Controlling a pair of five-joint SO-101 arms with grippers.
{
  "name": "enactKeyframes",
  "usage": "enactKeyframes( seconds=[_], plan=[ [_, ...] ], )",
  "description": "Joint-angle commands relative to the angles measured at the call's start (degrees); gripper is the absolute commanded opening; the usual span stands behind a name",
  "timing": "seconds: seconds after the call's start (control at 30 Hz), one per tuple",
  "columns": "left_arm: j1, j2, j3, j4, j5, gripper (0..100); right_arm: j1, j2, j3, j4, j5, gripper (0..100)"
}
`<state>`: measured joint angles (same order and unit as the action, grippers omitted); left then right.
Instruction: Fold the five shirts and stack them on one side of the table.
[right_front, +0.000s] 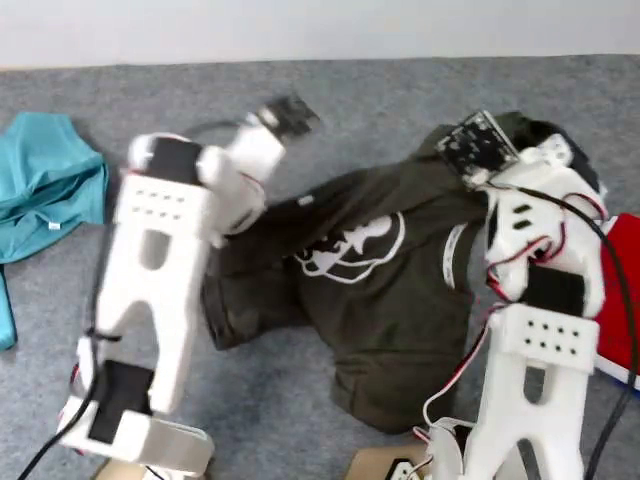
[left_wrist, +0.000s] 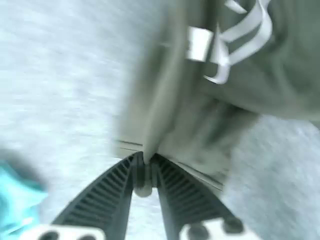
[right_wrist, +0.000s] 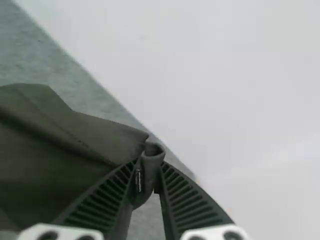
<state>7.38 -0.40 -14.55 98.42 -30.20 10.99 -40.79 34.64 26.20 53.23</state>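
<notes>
Far left: teal shirt (right_front: 45, 185) lies crumpled at the table's edge, unfolded, well apart from the dark one. In the left wrist view a corner of it (left_wrist: 15, 200) shows beside the gripper.

Left arm (right_front: 160, 260): stands between the teal shirt and the dark shirt, wrist bent toward the dark shirt's left side. Left gripper (left_wrist: 143, 172): jaws drawn narrow, pinching a fold at the edge of the dark fabric. Cloth rises from the pinch; a small white tag (left_wrist: 199, 44) sits near the print.

Centre: dark olive shirt (right_front: 390, 320) is spread and rumpled on the grey table (right_front: 260, 400), between the two arms, white graphic (right_front: 355, 245) facing up. Not folded. Lower hem is bunched toward the near edge.

Right arm (right_front: 540, 330): stands over the dark shirt's right side. Right gripper (right_wrist: 148, 167): jaws nearly together, clamped on a hemmed edge of the same dark shirt; the held edge shows against the pale wall (right_wrist: 225, 75) beyond the table.

Far right: red shirt (right_front: 622, 290), partly hidden behind the right arm, touching or just beside the dark shirt; cannot tell which.
</notes>
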Motion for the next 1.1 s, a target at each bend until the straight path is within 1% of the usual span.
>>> enactKeyframes(
  seconds=[0.0,0.17,0.27,0.4,0.63,0.73,0.87,1.07],
  plan=[
    [-5.1,-6.1,-8.7,0.8,0.1,0,3.1,-3.5,-7.9,-0.9,0.2,0.9],
    [-12.0,-9.2,-21.4,0.8,0.1,0,4.5,-4.8,-16.1,-0.9,0.1,0.9],
    [-13.8,-11.3,-29.9,0.9,-0.1,0,4.5,-5.5,-21.7,-0.9,0.1,0.9],
    [-13.7,-13.0,-39.6,0.9,-0.5,0,4.6,-5.7,-29.6,-0.9,0.2,0.9],
    [-13.8,-13.6,-52.5,0.8,-7.1,0,4.8,-5.3,-39.4,-0.9,0.4,0.9],
    [-13.8,-13.6,-57.8,0.7,-10.7,0,8.6,-5.6,-41.4,-0.9,0.4,0.9],
    [-13.8,-13.6,-60.6,0.7,-14.6,0,12.0,-6.0,-42.4,-0.7,0.3,0.9],
    [-13.8,-13.6,-63.4,0.7,-17.6,0,12.4,-9.8,-42.4,3.8,0.4,0.9]
  ],
)
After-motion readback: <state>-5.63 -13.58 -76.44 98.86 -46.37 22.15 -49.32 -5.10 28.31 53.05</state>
